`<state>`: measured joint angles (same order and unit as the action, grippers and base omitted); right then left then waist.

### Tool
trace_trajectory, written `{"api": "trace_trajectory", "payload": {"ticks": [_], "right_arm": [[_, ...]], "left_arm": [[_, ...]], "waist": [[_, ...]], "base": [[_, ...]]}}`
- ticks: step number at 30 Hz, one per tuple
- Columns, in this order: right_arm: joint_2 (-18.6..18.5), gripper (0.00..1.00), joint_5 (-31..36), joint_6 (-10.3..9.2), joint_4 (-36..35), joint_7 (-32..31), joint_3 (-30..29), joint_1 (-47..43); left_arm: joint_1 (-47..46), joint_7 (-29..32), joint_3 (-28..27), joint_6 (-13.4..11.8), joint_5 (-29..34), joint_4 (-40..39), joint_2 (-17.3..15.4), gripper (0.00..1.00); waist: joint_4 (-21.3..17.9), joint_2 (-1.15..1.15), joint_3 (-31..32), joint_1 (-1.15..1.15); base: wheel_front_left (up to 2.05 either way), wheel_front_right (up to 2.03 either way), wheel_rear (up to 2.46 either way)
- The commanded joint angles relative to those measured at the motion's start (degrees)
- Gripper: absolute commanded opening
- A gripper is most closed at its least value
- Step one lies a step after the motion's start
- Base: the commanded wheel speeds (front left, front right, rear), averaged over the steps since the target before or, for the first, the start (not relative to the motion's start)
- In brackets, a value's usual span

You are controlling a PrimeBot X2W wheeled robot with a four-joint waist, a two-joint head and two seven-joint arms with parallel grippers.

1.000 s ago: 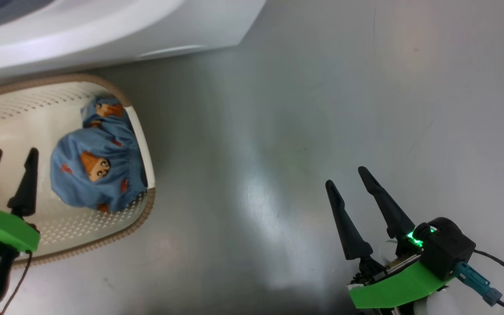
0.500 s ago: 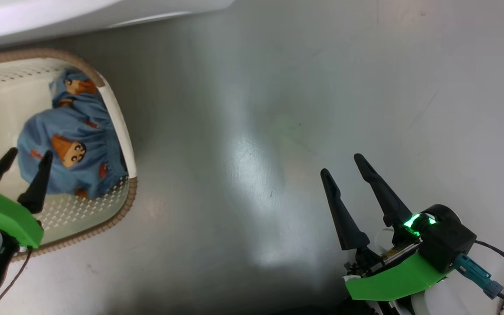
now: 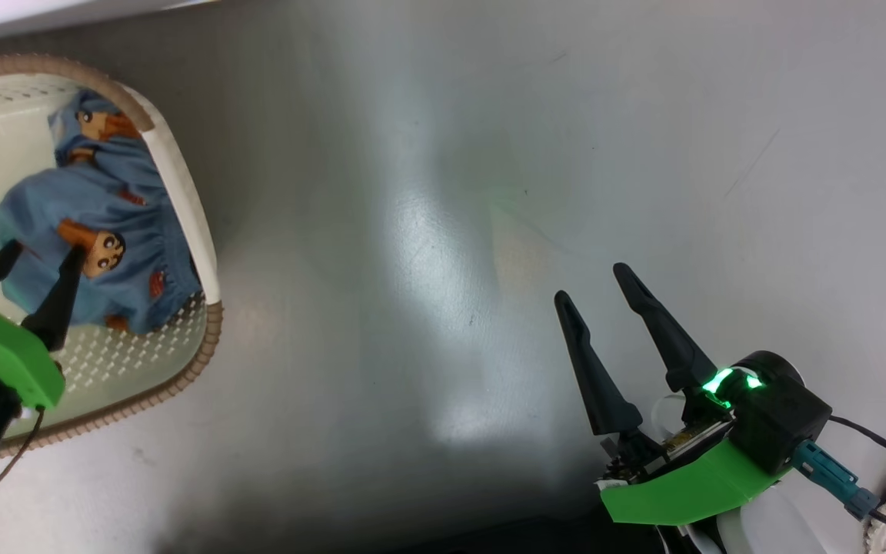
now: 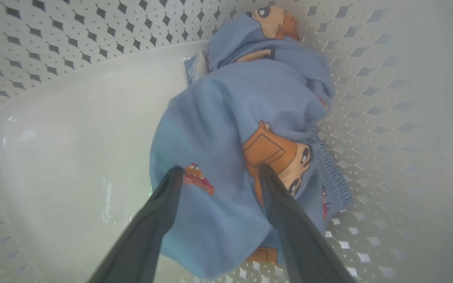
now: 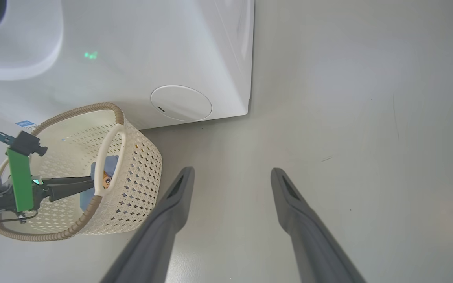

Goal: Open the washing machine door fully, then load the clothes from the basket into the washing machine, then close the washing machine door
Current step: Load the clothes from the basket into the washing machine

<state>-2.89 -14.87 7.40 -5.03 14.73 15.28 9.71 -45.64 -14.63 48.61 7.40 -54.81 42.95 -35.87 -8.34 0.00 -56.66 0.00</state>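
The right gripper (image 3: 591, 283) is made of two long, dark, tapering fingers (image 5: 163, 228), each drawn out to a pointed tip. Behind them a bright green plate (image 3: 681, 488) is fitted, and a black boxy housing (image 3: 777, 419) is mounted on it, with a green light (image 3: 720, 381) lit at its edge. A teal connector (image 3: 827, 477) and a black cable (image 3: 874, 442) are attached, and a pale shell (image 3: 758, 531) is seen beneath. The left gripper (image 3: 44, 250) is built alike, with a green bracket (image 3: 1, 354) and a thin dark wire (image 3: 12, 462).
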Motion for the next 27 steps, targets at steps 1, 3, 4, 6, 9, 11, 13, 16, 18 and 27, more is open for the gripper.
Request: {"api": "trace_trajectory", "payload": {"ticks": [1, 3, 4, 6, 9, 11, 13, 16, 18, 27], "right_arm": [[0.02, 1.0, -0.83, 0.09, -0.93, 0.27, 1.51, -1.6], [0.02, 1.0, -0.83, 0.09, -0.87, 0.27, 1.58, -1.64], [0.02, 1.0, -0.85, 0.09, -0.82, 0.27, 1.66, -1.63], [0.02, 1.0, -0.85, 0.09, -0.84, 0.27, 1.83, -1.54], [0.02, 1.0, -0.86, 0.09, -0.93, 0.27, 1.96, -1.53], [0.02, 1.0, -0.9, 0.09, -0.92, 0.27, 2.05, -1.54], [0.02, 1.0, -0.99, 0.09, -0.77, 0.27, 2.2, -1.5], [0.02, 1.0, -1.11, 0.09, -0.72, 0.27, 2.18, -1.56], [0.02, 1.0, -1.14, 0.09, -0.77, 0.27, 2.11, -1.65], [0.02, 1.0, -1.13, 0.09, -1.05, 0.27, 0.87, -1.54]], "left_arm": [[-0.69, -0.37, -0.07, 0.09, -1.12, 0.21, -2.89, 1.0], [-1.8, -0.37, 1.24, 0.09, -2.43, 0.33, -2.96, 1.0], [-2.42, -0.37, 1.77, 0.09, -2.92, 0.43, -3.05, 1.0], [-3.53, -0.37, 2.87, 0.09, -3.65, 0.53, -3.3, 1.0], [-4.94, -0.37, 3.96, 0.09, -4.91, 0.64, -3.4, 1.0], [-5.54, -0.37, 4.49, 0.09, -6.05, 0.92, -3.37, 1.0], [-5.76, -0.37, 5.54, 0.09, -7.07, 1.33, -3.31, 1.0], [-5.78, -0.37, 8.15, 0.09, -7.95, 1.37, -3.4, 0.56], [-5.87, -0.37, 9.24, 0.09, -8.15, 1.36, -3.59, 0.0], [-6.61, -0.36, 10.11, 0.09, -11.34, -1.61, -4.66, 0.0]], "waist": [[-0.17, 0.0, -0.7, 0.0], [-0.21, 0.0, -1.15, 0.0], [-0.25, 0.0, -1.36, 0.0], [-0.39, 0.0, -1.75, 0.0], [-0.5, 0.0, -2.18, 0.0], [-0.63, 0.0, -2.35, 0.0], [-0.84, 0.0, -2.32, 0.0], [-1.27, 0.0, -2.07, 0.0], [-1.38, 0.0, -1.97, 0.0], [-0.69, 0.0, -0.06, 0.0]], "base": [[0.0, 0.0, 0.0], [0.0, 0.0, 0.0], [0.0, 0.0, 0.0], [0.0, 0.0, 0.0], [0.0, 0.0, 0.0], [0.0, 0.0, 0.0], [0.0, 0.0, 0.0], [0.0, 0.0, 0.0], [0.0, 0.0, 0.0], [0.0, 0.0, 0.0]]}}
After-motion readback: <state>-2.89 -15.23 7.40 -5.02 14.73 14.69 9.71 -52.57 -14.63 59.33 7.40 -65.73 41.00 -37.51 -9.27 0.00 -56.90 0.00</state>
